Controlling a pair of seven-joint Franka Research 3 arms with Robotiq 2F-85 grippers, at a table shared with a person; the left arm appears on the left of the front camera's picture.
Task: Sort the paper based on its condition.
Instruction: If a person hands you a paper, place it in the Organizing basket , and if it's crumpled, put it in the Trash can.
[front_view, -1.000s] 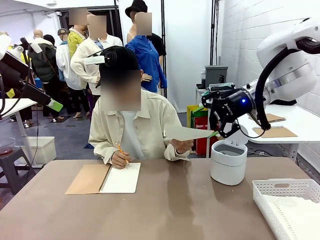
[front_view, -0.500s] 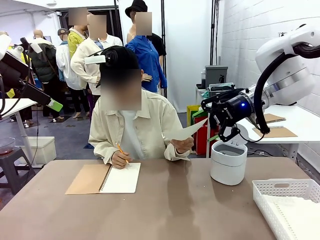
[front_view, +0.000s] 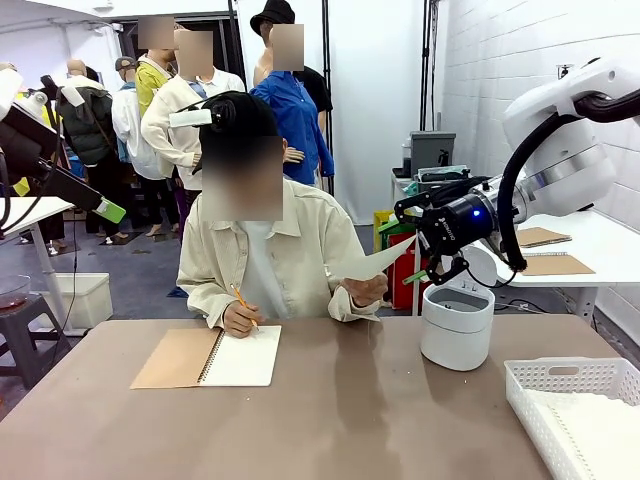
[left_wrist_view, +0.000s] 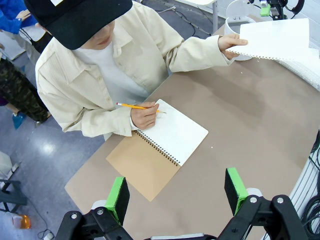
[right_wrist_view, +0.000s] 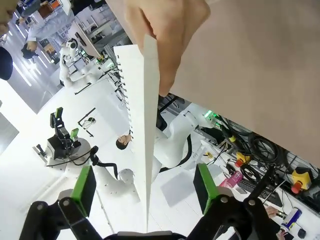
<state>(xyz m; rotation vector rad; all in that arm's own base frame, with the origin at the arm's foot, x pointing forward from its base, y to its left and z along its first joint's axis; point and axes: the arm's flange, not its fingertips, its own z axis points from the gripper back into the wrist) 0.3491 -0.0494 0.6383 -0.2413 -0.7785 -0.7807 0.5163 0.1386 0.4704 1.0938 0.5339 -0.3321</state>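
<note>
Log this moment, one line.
right gripper open, straddling paper sheet | person's hand holding sheet | left gripper open, above table

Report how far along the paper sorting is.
Done: nothing clearly sorted; I cannot tell whether the basket holds sheets. In hand: the person's hand offers a sheet between the pads of the open right gripper, not yet gripped. Left: grip it, then sort it.
</note>
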